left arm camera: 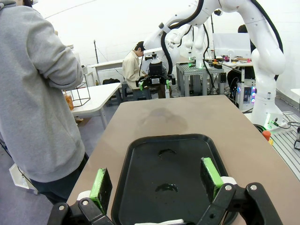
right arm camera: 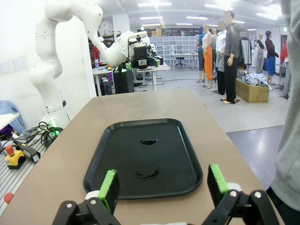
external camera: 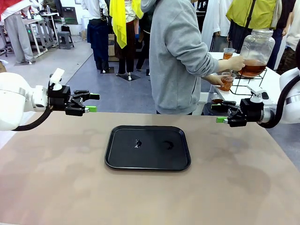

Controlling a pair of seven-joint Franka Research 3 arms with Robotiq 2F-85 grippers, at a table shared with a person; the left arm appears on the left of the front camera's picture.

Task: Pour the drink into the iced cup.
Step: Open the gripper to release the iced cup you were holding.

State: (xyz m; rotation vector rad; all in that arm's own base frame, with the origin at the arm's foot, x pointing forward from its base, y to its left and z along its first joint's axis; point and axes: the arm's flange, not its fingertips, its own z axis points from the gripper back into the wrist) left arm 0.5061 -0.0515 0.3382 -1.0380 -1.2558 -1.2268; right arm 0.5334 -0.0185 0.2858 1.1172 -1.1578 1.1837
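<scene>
A: Start with the big things. Where is everything relative to the grippers?

B: The black tray [external camera: 147, 147] lies on the table [external camera: 56, 187] between the two, below and ahead of each. The left gripper [external camera: 92, 102] hovers at its left with jaws apart, nothing between them. The right gripper [external camera: 219, 113] hovers opposite, also spread wide and empty.

A: And the drink?

B: Beyond the right gripper, up and behind it, off the table. The person [external camera: 180, 56] is at the dispenser jar [external camera: 255, 52], holding a small cup [external camera: 227, 82] of amber liquid under it. The jar stands upright; so does the cup.

A: So which arm is nearer?

B: The right, I'd judge. The left is well apart from it.

A: Any differences between views?

B: The wrist views show wet smears on the tray [right arm camera: 147, 141] clearly. The front view shows the jar and cup; the right wrist view doesn't. I can't pick out any iced cup.
</scene>
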